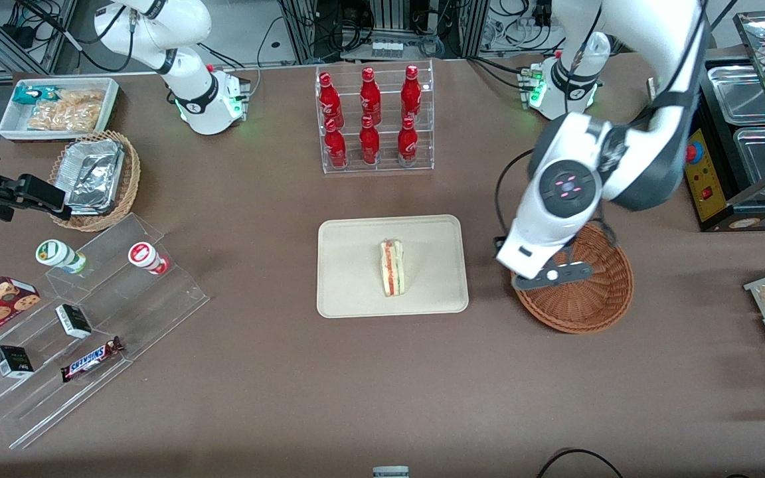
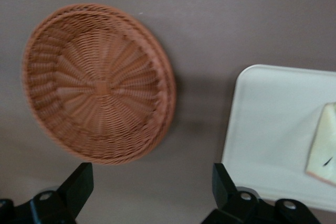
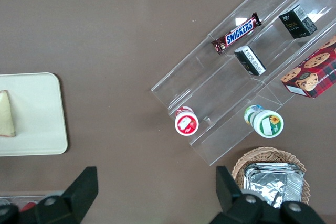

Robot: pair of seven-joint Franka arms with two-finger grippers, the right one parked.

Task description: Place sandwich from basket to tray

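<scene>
On the flat cream-beige rectangular tray (image 1: 349,265) lies the triangular white-bread sandwich (image 1: 392,267), long axis running toward the front camera, red and green filling edge up. Left arm's gripper (image 2: 152,187) hovers with fingers apart and empty, between tray and round reddish-brown wicker basket (image 1: 595,302) (sandwich lies at about the middle of the tray). Wrist view shows the basket empty; front view hides its middle under the arm.
</scene>
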